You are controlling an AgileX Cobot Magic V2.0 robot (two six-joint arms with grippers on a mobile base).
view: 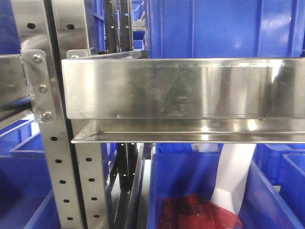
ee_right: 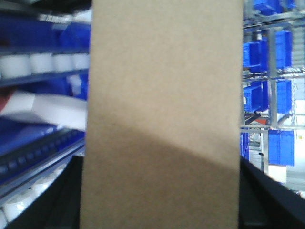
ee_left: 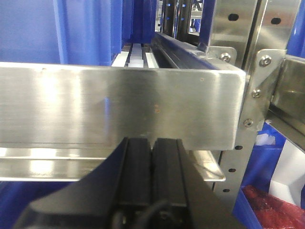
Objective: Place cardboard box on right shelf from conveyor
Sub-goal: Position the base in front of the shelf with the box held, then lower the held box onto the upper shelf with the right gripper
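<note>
Right gripper (ee_right: 162,167) is clamped on the cardboard box (ee_right: 164,95), with its dark fingers (ee_right: 269,195) pressed against the carton's two side faces low down. That low, sideways hold suits a tall, smooth carton. It leaves most of the carton's length free ahead of the fingers to pass over the broad front lip of the right shelf (view: 190,88).

The carton fills the right wrist view, with blurred blue bins and a white package (ee_right: 47,112) behind it. From there its place relative to the right shelf cannot be read with any confidence. In the front view nothing tan shows on or before the right shelf, so I judge the box not yet placed and held off to one side of that lip. A blue bin (view: 224,28) stands above and behind the lip, so the carton will need a gap beside it.

Left gripper (ee_left: 152,145) has its pads together on nothing. It sits low before the neighbouring steel shelf (ee_left: 119,105), on the far side of the perforated upright (view: 59,162) that bounds the right shelf's left end. Parked there, it is out of the carrying arm's path.
</note>
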